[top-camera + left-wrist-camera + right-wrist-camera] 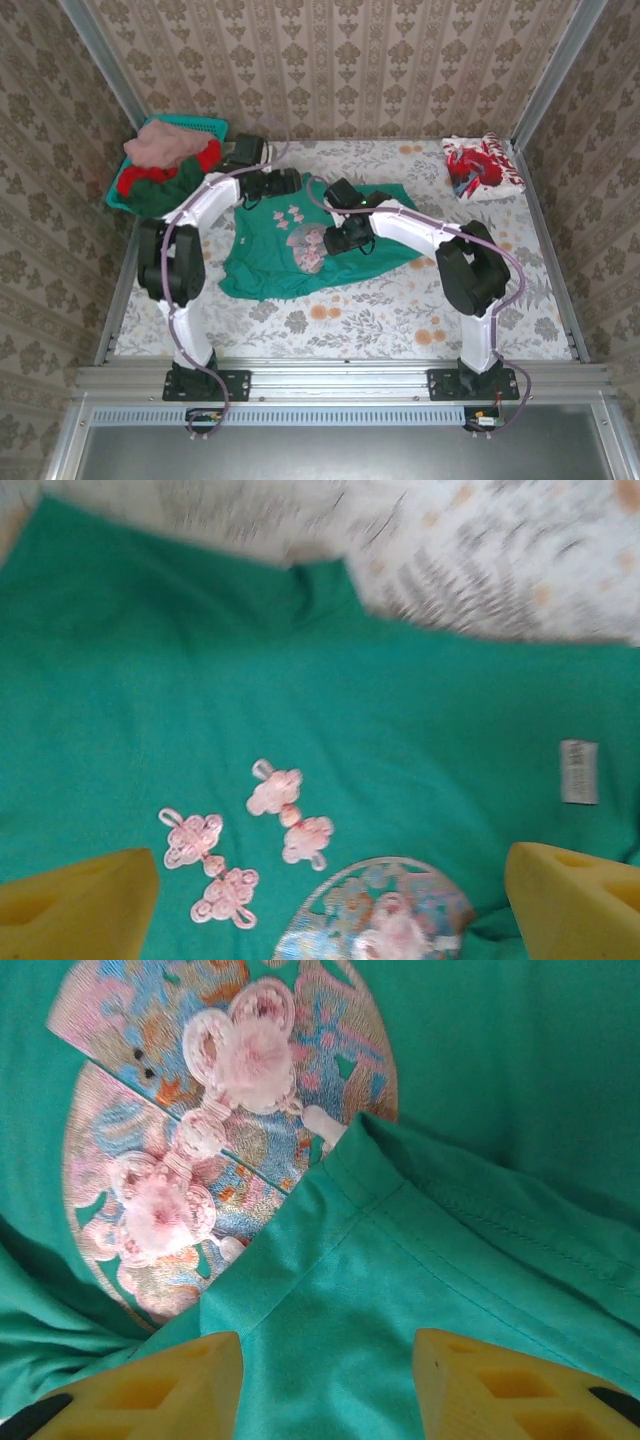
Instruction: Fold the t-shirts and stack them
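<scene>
A teal-green t-shirt (285, 262) with a pale pink chest print (305, 243) lies spread in the middle of the table. My left gripper (292, 183) hovers open over its upper part; the pink knot motifs (290, 815) lie between the yellow fingers (80, 900). My right gripper (335, 243) is half open and closing just above a folded-over teal flap (400, 1290) that partly covers the round print (200, 1130), with nothing gripped. A red-and-white patterned shirt (483, 167) lies folded at the back right. Salmon-pink (165, 143), red (140, 180) and dark green (165, 197) shirts are heaped at the back left.
The heap sits in a teal mesh basket (205, 125) in the back-left corner. The floral tablecloth (400, 310) is bare in front of the teal shirt. Patterned walls close in three sides, and a metal rail (340, 378) runs along the near edge.
</scene>
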